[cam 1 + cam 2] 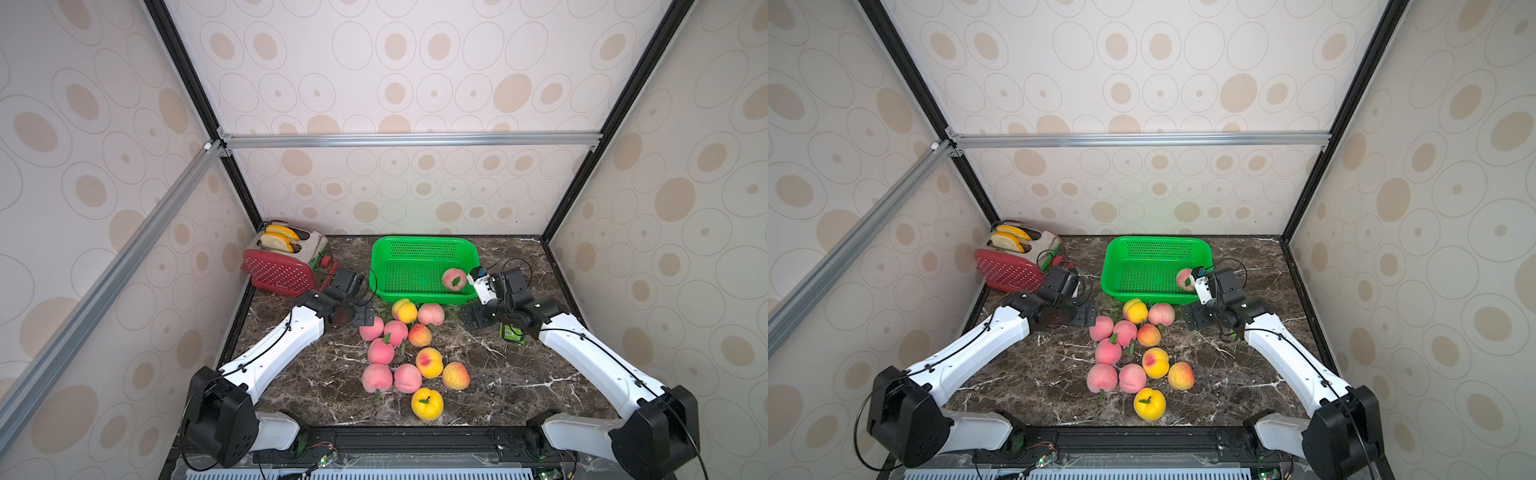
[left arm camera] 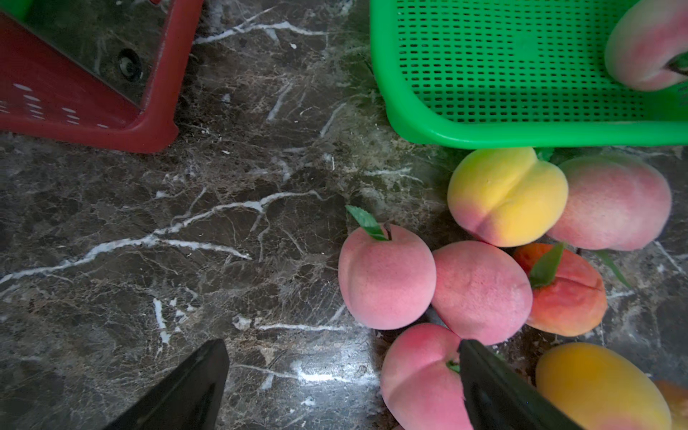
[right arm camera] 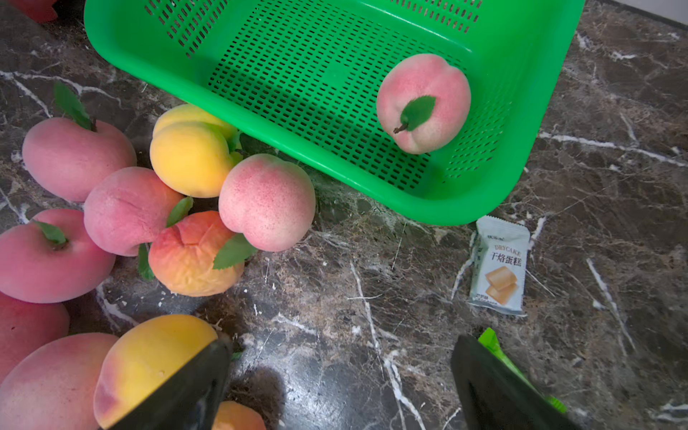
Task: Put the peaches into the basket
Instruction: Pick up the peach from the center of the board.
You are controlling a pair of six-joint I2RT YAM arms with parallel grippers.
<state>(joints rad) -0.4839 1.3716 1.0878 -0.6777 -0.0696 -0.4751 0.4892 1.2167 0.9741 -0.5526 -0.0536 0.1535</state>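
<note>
On the dark marble table (image 1: 519, 374), one pink peach (image 1: 454, 279) lies inside the green basket (image 1: 415, 240), at its near right corner. Eleven more peaches (image 1: 429, 362) sit bunched on the table just in front of the basket. Left claw (image 2: 342, 372) hangs open and empty at the pile's left edge, near the red toaster (image 1: 286, 266). Right claw (image 3: 342, 372) is open too, holding nothing, between the pile and a snack packet (image 3: 499, 266).

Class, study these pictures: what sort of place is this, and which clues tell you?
Probably a robot test booth staged as a kitchen counter: a metal frame with wallpapered panels, two robot arms at a marble table, and a toaster, basket and peaches as props.
</note>
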